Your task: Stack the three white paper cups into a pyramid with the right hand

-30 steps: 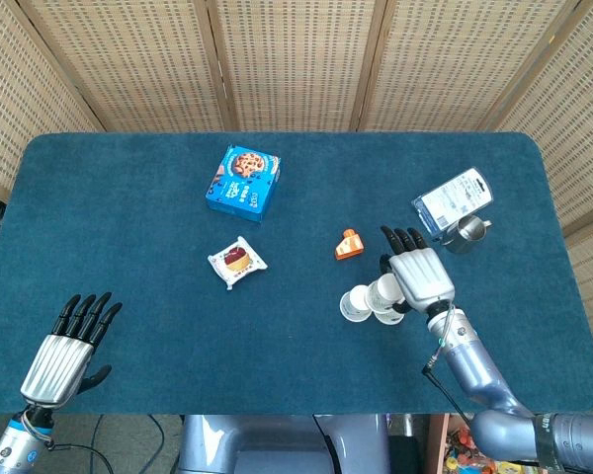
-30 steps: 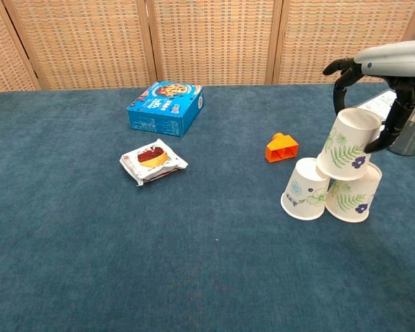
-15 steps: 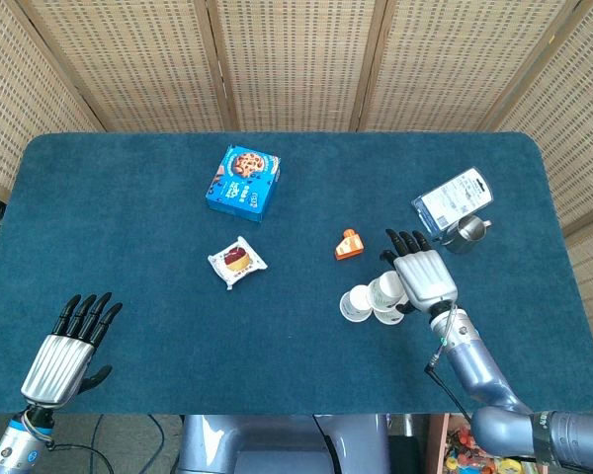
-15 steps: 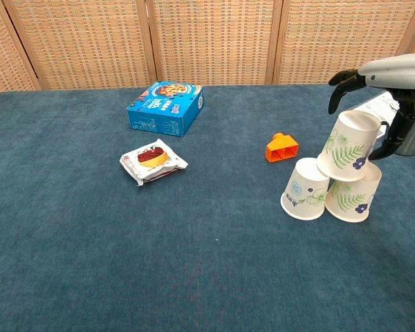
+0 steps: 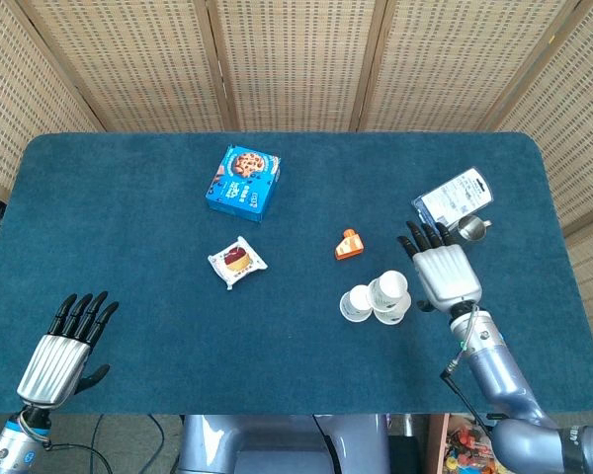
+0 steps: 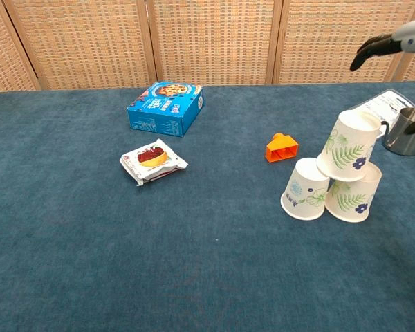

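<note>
Three white paper cups with leaf prints stand as a small pyramid. The top cup [image 6: 348, 146] [image 5: 388, 288] leans on the two lower cups [image 6: 306, 189] [image 6: 353, 194], which sit mouth-down on the blue table. My right hand [image 5: 445, 273] [image 6: 394, 45] is open, fingers spread, just right of the stack and apart from it. My left hand [image 5: 59, 348] rests open near the table's front left corner, holding nothing.
An orange wedge-shaped block [image 6: 281, 147] lies just left of the cups. A metal cup [image 6: 404, 131] and a packaged item [image 5: 453, 197] are behind right. A blue cookie box [image 6: 166, 107] and a wrapped cake [image 6: 153, 160] lie further left.
My right hand has let go of the top cup and drawn away to the right and upward. The cup stays leaning on the two lower cups.
</note>
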You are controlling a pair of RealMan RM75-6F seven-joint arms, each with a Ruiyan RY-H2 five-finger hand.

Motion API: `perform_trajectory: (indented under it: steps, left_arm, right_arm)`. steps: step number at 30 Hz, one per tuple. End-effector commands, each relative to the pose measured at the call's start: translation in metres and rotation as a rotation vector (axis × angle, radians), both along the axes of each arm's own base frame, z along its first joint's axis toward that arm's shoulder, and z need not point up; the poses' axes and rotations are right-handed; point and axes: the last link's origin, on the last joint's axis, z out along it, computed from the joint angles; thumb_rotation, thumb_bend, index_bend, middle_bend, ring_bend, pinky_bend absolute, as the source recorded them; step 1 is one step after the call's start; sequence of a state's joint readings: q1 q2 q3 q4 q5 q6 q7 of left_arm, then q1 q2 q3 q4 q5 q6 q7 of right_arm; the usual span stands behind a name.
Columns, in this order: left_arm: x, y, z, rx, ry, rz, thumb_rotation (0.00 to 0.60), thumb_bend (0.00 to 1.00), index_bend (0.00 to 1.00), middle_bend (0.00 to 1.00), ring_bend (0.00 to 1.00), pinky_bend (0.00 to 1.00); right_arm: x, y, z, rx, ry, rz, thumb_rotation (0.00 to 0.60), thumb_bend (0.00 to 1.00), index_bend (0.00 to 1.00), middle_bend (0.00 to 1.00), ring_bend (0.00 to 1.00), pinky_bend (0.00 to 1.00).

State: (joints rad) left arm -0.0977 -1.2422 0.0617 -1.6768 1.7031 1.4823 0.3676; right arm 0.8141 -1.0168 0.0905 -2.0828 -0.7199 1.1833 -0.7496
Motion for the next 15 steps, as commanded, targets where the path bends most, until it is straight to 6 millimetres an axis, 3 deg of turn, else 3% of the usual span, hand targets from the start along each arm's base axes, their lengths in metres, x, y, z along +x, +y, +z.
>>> perform_trajectory:
  steps: [1,7,15]
  left_arm:
    - [0.0,0.0,0.001,0.002,-0.001,0.0,0.6,0.2,0.0,0.0,0.0,0.0]
    - [0.0,-0.001,0.001,0.007,0.0,0.0,0.6,0.2,0.0,0.0,0.0,0.0]
    - [0.0,-0.002,0.0,0.011,0.006,0.001,0.6,0.2,0.0,0.0,0.0,0.0]
  right_arm:
    - [-0.007,0.013,0.019,-0.085,0.003,0.039,0.6,0.06,0.14,0.0,0.0,0.0]
    - [-0.047,0.045,0.029,-0.198,-0.069,0.069,0.6,0.06,0.14,0.0,0.0,0.0]
    - [-0.101,0.094,0.022,-0.296,-0.219,0.066,0.6,0.06,0.14,0.0,0.0,0.0]
